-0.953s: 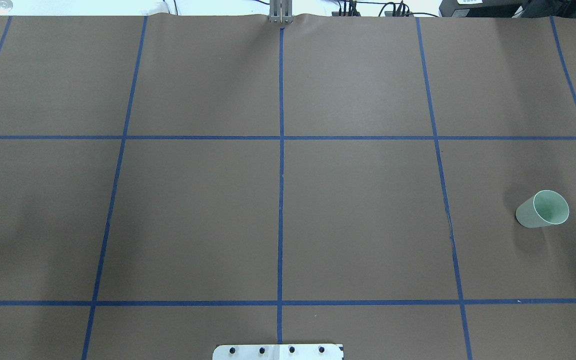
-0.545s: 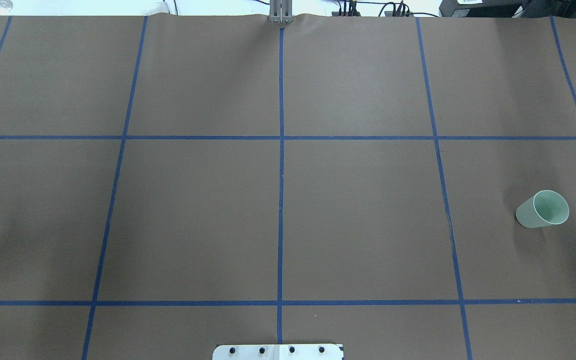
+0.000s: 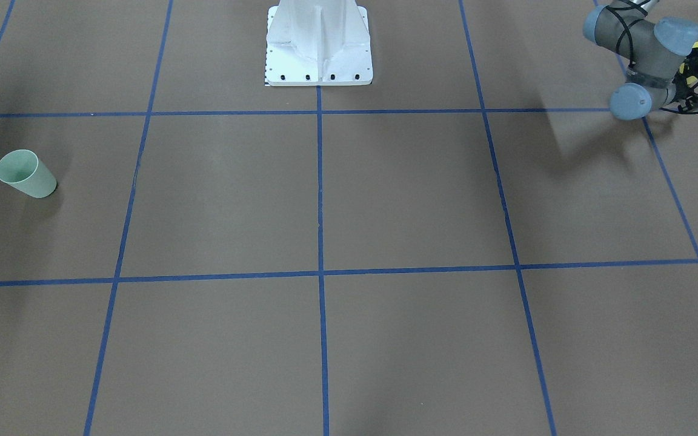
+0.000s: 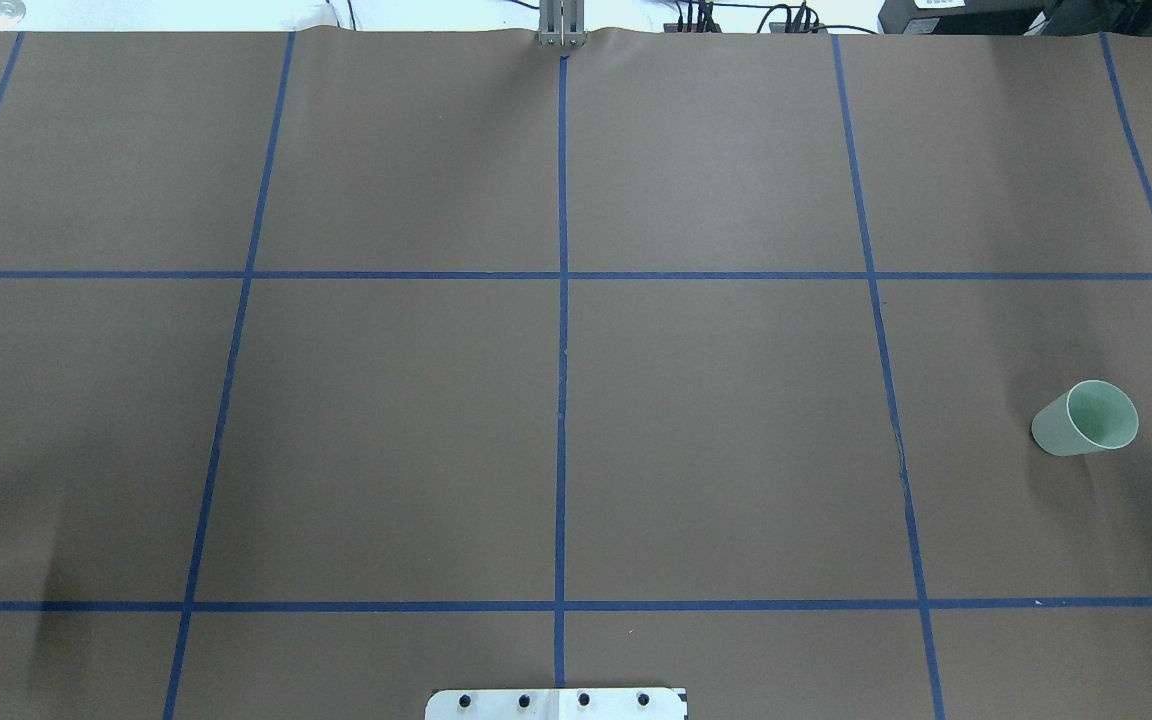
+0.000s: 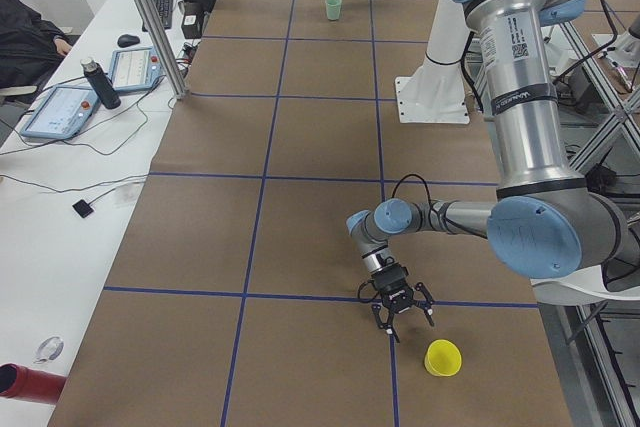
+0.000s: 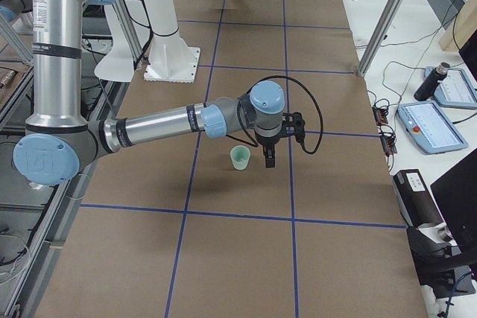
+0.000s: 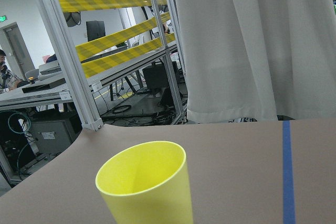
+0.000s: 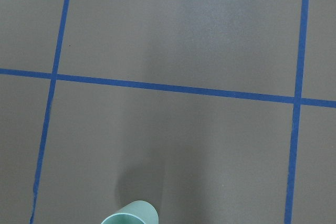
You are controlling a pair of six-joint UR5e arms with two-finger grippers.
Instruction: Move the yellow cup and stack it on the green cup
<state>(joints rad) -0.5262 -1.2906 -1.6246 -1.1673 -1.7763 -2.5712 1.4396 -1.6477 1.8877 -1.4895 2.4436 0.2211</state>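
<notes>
On my screens, one cup (image 5: 443, 357) stands by the worktop's (image 4: 386, 430) left, robot-side corner; the other cup (image 4: 1086, 418) stands near its right end.

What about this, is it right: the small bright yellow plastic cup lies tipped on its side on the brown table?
Not quite. The small bright yellow plastic cup stands upright, mouth up, on the brown table; the left wrist-mounted view shows it.

Note the yellow cup (image 5: 443, 358): bright plain plastic, upright, mouth up, empty, far out to the left of the base (image 3: 319, 45). You'll find the green cup (image 4: 1086, 418), pale mint and tapered, also upright and empty, far to the base's right, slightly forward.
</notes>
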